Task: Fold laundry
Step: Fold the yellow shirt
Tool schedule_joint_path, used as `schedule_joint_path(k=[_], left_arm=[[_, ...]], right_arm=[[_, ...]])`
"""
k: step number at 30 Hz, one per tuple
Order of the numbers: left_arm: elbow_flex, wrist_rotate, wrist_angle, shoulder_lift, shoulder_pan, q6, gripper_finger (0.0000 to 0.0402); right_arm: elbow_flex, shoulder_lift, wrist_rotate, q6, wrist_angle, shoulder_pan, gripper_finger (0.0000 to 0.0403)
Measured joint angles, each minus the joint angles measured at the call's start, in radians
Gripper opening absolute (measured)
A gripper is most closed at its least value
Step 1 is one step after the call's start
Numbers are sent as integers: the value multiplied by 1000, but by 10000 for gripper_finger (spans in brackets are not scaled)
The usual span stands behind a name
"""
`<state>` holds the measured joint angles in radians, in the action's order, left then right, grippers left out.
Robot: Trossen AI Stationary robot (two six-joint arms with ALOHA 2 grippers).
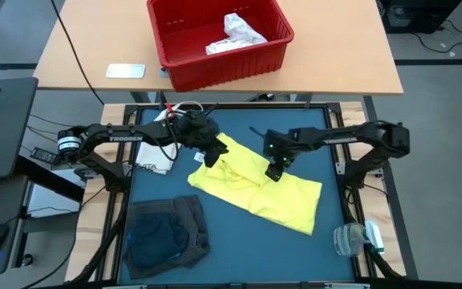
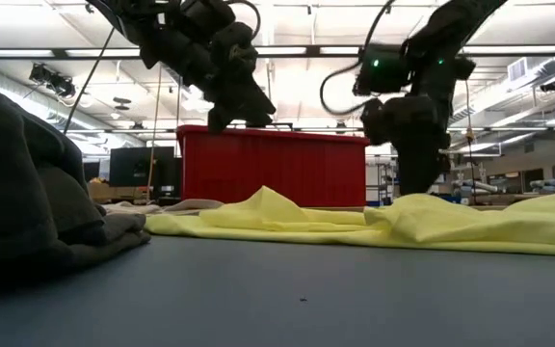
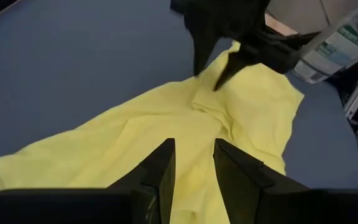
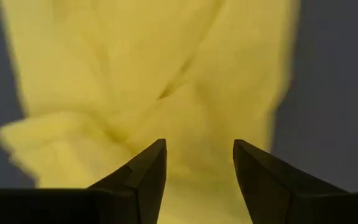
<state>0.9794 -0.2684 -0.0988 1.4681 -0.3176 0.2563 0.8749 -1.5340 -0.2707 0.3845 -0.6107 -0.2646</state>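
A long yellow garment [image 1: 273,193] lies rumpled across the middle of the blue table, from far left to near right, with a raised fold [image 2: 277,204]. My left gripper [image 1: 217,154] hangs above its far left end, lifted clear [image 2: 244,118]; its fingers stand narrowly open with nothing between them [image 3: 194,146]. My right gripper [image 1: 274,172] points down over the garment's middle, open [image 4: 197,146]. Its fingertips are just over the cloth, and I cannot tell whether they touch it. A dark grey garment [image 1: 184,233] and a blue one [image 1: 152,234] lie in a pile at the near left.
A red bin [image 1: 219,40] holding white cloth stands on the wooden table beyond the far edge. A small white bag [image 1: 155,164] lies under my left arm. A clear plastic item with green trim [image 1: 356,238] lies at the near right corner. Bare mat shows along the near edge, in the centre.
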Motion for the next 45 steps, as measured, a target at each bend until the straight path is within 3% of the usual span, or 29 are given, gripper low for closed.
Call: schedule_joint_path(k=[2, 6, 8, 10, 12, 17, 22, 27, 28, 32, 42, 45], left_arm=[[0, 0, -3, 0, 0, -22, 116], [0, 14, -2, 0, 0, -34, 116], [0, 21, -2, 0, 0, -36, 116], [0, 22, -2, 0, -6, -38, 116], [0, 23, -2, 0, -14, -40, 116], [0, 25, -2, 0, -40, -28, 116], [0, 26, -2, 0, -53, -15, 116], [0, 22, 4, -1, -53, 17, 116], [0, 22, 5, -1, -51, 20, 116], [0, 21, 17, -1, -48, 32, 116], [0, 12, 21, -1, -47, 51, 116], [0, 11, 21, -1, -47, 58, 116]], right_arm=[[0, -30, -39, -29, 6, 1, 191], [1, -70, -9, -48, 15, 2, 171], [8, -77, -16, -48, -1, -2, 133], [23, -59, -33, -50, -47, 1, 72], [45, -19, -56, -68, -119, 16, 20], [160, 120, -85, -97, -480, 80, 7], [289, 259, -212, -157, -958, 185, 4], [293, 434, -546, -33, -809, 327, 4], [291, 451, -548, -26, -788, 348, 6], [286, 479, -393, 54, -750, 387, 36], [286, 456, -477, 94, -754, 431, 142], [286, 444, -344, -8, -703, 430, 151]])
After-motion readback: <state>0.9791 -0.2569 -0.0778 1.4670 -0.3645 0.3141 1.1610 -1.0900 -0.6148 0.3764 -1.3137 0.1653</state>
